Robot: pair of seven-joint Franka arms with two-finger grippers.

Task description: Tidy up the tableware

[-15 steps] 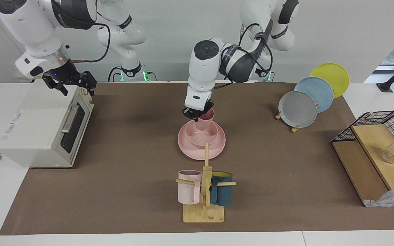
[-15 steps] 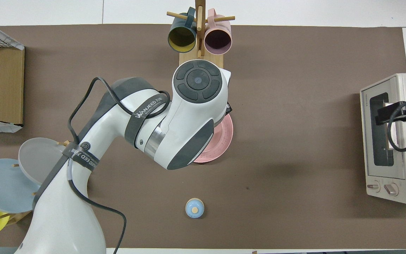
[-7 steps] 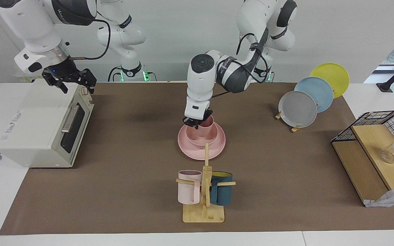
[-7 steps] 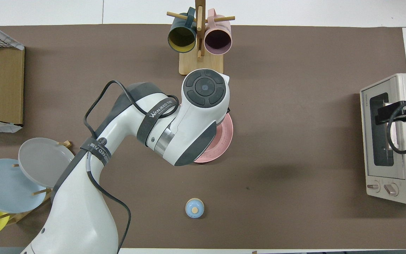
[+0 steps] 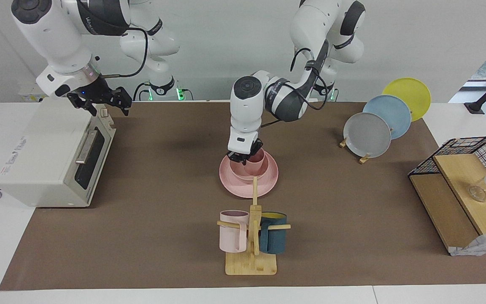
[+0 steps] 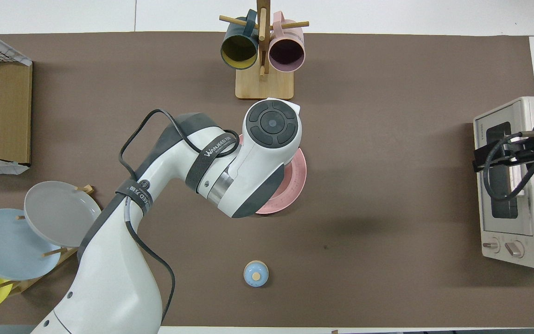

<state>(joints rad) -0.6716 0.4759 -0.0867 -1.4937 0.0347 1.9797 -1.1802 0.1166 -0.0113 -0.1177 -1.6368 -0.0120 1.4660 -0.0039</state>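
Note:
A wide pink plate (image 5: 269, 182) lies mid-table with the pink bowl (image 5: 247, 173) on it. The small pink cup (image 5: 258, 157) stands upright inside the bowl. My left gripper (image 5: 245, 155) is shut on the cup's rim, low in the bowl. In the overhead view the left arm covers bowl and cup; only the plate's edge (image 6: 295, 185) shows. My right gripper (image 5: 104, 103) hangs open and empty over the toaster oven's top edge, at the right arm's end; it also shows in the overhead view (image 6: 503, 153).
A white toaster oven (image 5: 49, 156) stands at the right arm's end. A wooden mug rack (image 5: 251, 261) with pale pink and teal mugs stands farther from the robots than the plate. A rack of grey, blue and yellow plates (image 5: 367, 135) and a wire-and-wood shelf (image 5: 458, 190) stand at the left arm's end. A small blue knob (image 6: 256, 273) lies near the robots.
My left gripper has come down with the cup, from above the bowl into it. My right gripper has shifted a little toward the table's middle over the oven.

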